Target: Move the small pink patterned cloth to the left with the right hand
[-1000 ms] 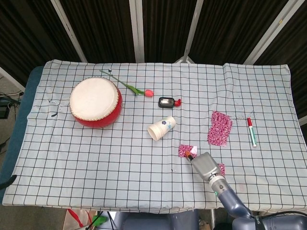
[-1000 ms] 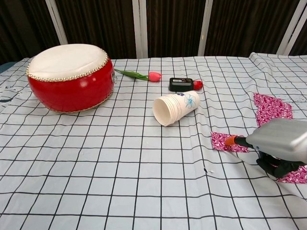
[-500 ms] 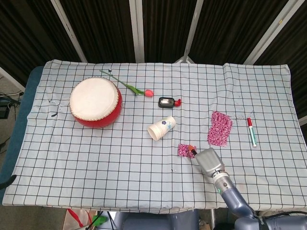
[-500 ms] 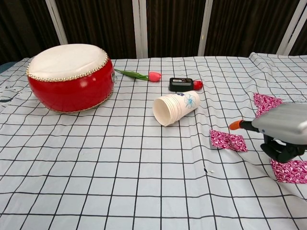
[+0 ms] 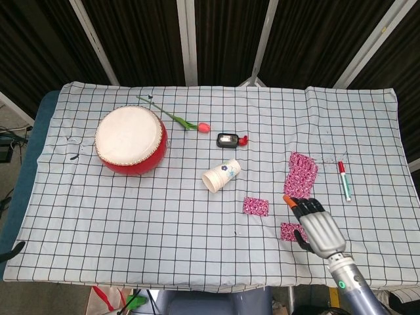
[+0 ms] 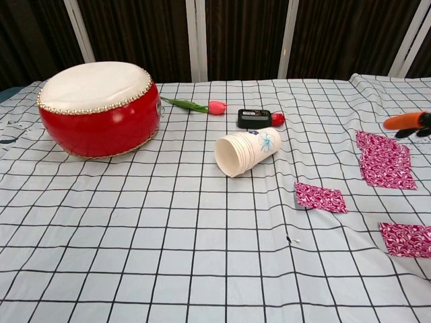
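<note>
The small pink patterned cloth (image 5: 255,206) lies flat and free on the checked bench (image 5: 131,197), in the right half toward the near edge, just on the near side of the tipped paper cup (image 5: 221,176). The right robot hand (image 5: 315,225) hangs above the bench near the right near corner, holding nothing, fingers loosely curved and somewhat apart. Judging by this, the placing looks done, and what remains is to draw the arm clear without brushing the second pink scrap (image 5: 291,231) beside it.
</note>
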You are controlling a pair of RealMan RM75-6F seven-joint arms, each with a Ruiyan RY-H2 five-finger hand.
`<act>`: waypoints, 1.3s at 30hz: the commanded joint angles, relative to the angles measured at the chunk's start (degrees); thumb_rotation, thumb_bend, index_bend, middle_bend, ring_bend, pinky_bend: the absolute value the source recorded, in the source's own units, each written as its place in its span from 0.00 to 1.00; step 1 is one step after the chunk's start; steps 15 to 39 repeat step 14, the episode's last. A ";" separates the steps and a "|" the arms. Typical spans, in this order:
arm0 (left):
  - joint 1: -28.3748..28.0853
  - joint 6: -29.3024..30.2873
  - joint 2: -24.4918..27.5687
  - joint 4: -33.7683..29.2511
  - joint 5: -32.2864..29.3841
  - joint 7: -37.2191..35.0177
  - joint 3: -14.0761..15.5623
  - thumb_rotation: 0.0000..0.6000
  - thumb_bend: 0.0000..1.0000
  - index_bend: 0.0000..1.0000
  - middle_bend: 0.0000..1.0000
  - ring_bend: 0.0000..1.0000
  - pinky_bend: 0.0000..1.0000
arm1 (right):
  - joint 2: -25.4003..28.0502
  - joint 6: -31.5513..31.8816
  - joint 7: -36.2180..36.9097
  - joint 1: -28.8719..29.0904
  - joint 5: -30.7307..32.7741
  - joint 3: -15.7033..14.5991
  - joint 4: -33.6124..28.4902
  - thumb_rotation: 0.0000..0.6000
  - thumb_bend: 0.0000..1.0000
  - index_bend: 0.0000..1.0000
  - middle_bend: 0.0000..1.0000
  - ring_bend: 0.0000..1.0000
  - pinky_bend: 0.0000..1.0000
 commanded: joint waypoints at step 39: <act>0.58 0.95 0.63 0.18 -0.15 -1.53 -0.23 1.00 0.25 0.15 0.03 0.00 0.02 | 1.99 20.15 11.64 -19.17 -8.19 -1.39 18.03 1.00 0.46 0.00 0.12 0.12 0.10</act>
